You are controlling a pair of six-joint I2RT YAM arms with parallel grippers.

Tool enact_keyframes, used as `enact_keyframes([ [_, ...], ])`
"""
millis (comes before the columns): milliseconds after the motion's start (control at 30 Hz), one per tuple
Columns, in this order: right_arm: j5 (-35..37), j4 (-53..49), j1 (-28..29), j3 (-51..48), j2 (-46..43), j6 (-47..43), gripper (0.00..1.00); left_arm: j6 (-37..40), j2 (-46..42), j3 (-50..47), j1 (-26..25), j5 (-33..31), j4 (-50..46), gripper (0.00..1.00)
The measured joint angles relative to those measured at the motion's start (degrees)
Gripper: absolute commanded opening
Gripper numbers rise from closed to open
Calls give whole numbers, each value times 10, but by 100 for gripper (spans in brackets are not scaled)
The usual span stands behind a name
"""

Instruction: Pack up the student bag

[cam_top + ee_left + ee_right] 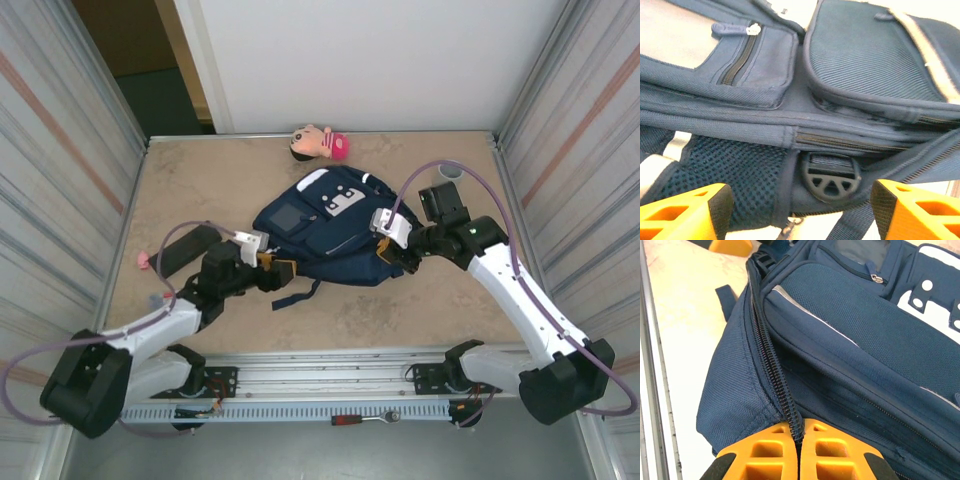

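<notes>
Navy student bag [335, 235] w/ white patch; orange hand [799, 452] fingers.

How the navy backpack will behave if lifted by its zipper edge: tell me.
Probably floppy: the backpack lies slumped and creased, so it would likely sag rather than keep shape. Lifted by the zipper pinched in the right gripper, the fabric would probably stretch up first. Woven cloth looks grippy, unlikely to slide or roll.

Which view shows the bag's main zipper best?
Right wrist: the main zipper runs close-up into the shut right gripper. Top external: too small to tell. Left wrist: zipper stretches, whether the same one unclear.
</notes>
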Motion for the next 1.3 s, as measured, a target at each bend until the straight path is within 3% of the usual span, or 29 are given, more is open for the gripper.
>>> enact_keyframes([
  [200,-10,0,0,8,7,0,0,1,-71,-47,-1,-30,-6,73],
  [367,-12,0,0,14,10,1,0,40,-77,-74,-12,-51,-23,70],
  [667,-23,4,0,18,14,2,0,107,46,-71,-16,-47,28,63],
  [900,-26,4,0,19,14,2,0,137,142,-47,-20,-6,100,53],
  [1100,-26,4,0,19,14,2,0,151,142,-42,-23,13,148,32],
  [1300,-17,4,0,19,14,11,0,156,127,-42,-23,38,150,23],
])
